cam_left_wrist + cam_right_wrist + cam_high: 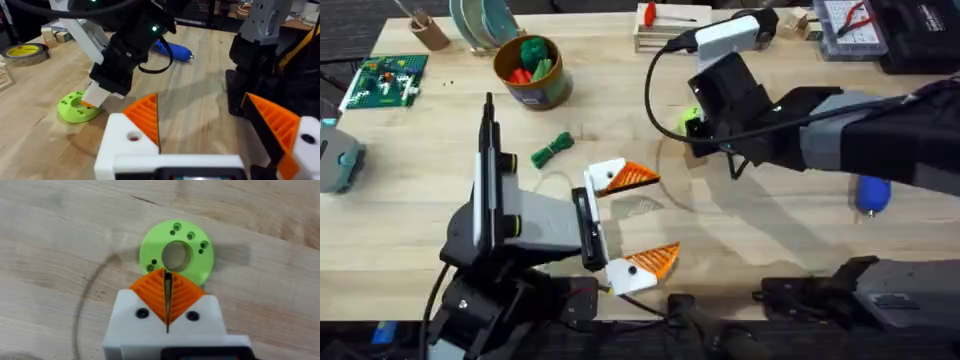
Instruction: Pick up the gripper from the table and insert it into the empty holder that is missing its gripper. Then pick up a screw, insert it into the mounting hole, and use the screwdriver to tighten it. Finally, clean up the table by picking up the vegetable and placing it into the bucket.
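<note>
Right pincer (pixel 167 311) clenched, orange pads pressed together, holds nothing, tips low at edge of green ring (pixel 176 254) on counter (pixel 770 240). Left pincer (pixel 625 222) released wide, empty, with bare counter between fingers. Vegetable (pixel 552 149) lies just beside left arm, near bucket (pixel 531 72). Screwdriver (pixel 871 193) near right edge.

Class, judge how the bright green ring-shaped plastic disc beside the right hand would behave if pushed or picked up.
The bright green ring-shaped plastic disc looks rigid and probably light. Lying flat on the wooden table, it would likely slide, not roll. Its low profile may make gripping awkward for the right hand.
</note>
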Robot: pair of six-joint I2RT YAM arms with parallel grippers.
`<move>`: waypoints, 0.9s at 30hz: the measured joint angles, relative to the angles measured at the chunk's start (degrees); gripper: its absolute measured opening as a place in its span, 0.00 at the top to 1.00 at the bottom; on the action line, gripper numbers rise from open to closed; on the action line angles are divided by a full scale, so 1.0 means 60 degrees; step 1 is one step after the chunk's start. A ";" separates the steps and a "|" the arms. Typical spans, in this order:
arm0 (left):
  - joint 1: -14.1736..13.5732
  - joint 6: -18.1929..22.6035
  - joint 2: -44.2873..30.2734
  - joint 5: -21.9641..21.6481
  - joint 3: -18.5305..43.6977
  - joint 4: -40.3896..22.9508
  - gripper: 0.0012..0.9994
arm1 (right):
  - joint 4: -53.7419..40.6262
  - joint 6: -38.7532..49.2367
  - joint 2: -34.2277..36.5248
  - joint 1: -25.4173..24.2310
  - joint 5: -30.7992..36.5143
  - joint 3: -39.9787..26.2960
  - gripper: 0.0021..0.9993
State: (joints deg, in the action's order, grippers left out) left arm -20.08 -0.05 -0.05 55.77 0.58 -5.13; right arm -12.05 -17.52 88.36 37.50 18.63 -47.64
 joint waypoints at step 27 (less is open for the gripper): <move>0.0000 0.0000 0.0000 0.0000 0.0000 0.0000 0.01 | -0.0047 0.0761 -0.1101 0.0000 0.0004 0.0000 1.00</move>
State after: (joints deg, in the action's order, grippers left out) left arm -20.08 -0.05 -0.05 55.77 0.58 -5.13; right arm -12.34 -12.95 81.75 37.50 18.65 -47.64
